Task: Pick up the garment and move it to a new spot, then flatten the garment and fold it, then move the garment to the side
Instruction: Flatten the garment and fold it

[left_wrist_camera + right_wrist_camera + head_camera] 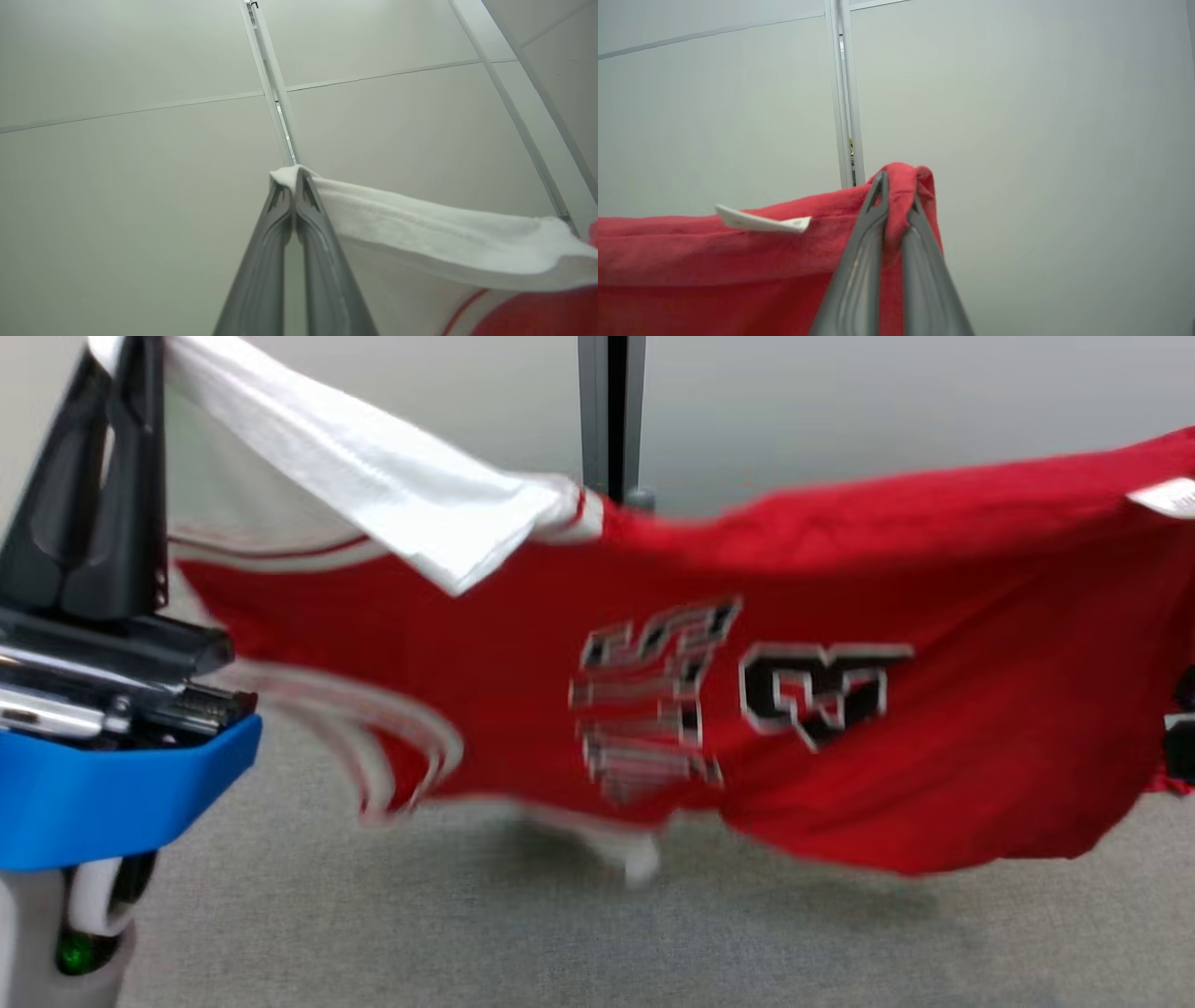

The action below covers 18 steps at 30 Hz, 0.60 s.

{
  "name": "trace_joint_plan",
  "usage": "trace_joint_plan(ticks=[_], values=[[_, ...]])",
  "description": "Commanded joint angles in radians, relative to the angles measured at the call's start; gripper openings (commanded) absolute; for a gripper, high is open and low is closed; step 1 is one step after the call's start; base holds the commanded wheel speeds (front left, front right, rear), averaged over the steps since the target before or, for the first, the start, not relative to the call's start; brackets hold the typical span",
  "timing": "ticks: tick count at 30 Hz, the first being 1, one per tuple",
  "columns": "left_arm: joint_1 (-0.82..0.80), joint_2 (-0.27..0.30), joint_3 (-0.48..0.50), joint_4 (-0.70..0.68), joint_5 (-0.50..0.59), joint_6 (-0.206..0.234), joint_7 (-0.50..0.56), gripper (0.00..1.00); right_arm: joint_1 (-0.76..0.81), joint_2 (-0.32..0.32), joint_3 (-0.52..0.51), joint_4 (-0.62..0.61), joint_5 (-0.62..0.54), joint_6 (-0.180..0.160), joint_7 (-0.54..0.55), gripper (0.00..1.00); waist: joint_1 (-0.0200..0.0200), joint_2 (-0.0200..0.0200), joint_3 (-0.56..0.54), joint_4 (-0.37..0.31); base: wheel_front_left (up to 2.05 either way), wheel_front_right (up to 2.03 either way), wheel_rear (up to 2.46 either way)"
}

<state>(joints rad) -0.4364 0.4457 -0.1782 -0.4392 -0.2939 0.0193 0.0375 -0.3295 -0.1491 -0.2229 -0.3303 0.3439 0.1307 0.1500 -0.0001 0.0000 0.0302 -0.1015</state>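
Hanging spread, garment [934,569] pinched by left fingers [268,242]; right fingers [861,254] likewise.

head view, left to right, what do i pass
left tool → white sleeve → post → tag
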Motion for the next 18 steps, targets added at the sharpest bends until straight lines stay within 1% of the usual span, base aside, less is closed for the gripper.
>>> trace_joint_plan(ticks=[1,3,4,6,8,9,11,14,18], values=[[-0.033,0.019,0.004,-0.023,0.001,-0.007,0.030,0.00,0.016,0.015,-0.012,-0.049,0.029,0.000,0.040,0.00,0.0001,0.0000,0.011,-0.003,0.00,0.00,0.00],[-0.066,0.029,0.002,-0.037,-0.009,-0.016,0.070,0.00,0.018,0.017,-0.022,-0.101,0.048,0.000,0.091,0.00,0.0001,0.0000,0.029,-0.005,0.00,0.00,0.00],[-0.083,0.025,0.000,-0.037,-0.024,-0.018,0.086,0.00,0.015,0.013,-0.026,-0.116,0.049,0.000,0.111,0.00,0.0001,0.0000,0.040,-0.006,0.00,0.00,0.00],[-0.119,0.025,-0.003,-0.019,-0.042,-0.029,0.109,0.00,0.003,0.005,-0.027,-0.127,0.037,0.000,0.141,0.00,0.0001,0.0000,0.067,-0.005,0.00,0.00,0.00],[-0.156,0.027,-0.010,0.012,-0.054,-0.038,0.126,0.00,-0.024,0.024,-0.015,-0.112,0.068,0.000,0.166,0.00,0.0001,0.0000,0.101,-0.005,0.00,0.00,0.00],[-0.173,0.019,-0.015,0.032,-0.069,-0.045,0.132,0.00,-0.040,0.039,-0.010,-0.101,0.094,0.000,0.178,0.00,0.0001,0.0000,0.118,-0.005,0.00,0.00,0.00],[-0.222,0.008,-0.026,0.071,-0.093,-0.061,0.151,0.00,-0.087,0.042,-0.005,-0.070,0.107,0.000,0.196,0.00,0.0001,0.0000,0.162,-0.003,0.00,0.00,0.00],[-0.320,0.017,-0.053,0.131,-0.087,-0.088,0.176,0.00,-0.190,0.030,0.025,-0.003,0.080,0.000,0.209,0.00,0.0001,0.0000,0.232,-0.001,0.00,0.00,0.00],[-0.510,0.012,-0.086,0.237,-0.064,-0.112,0.195,0.00,-0.396,0.002,0.050,0.130,0.019,0.000,0.207,0.00,0.0001,0.0000,0.319,0.006,0.00,0.00,0.00]])
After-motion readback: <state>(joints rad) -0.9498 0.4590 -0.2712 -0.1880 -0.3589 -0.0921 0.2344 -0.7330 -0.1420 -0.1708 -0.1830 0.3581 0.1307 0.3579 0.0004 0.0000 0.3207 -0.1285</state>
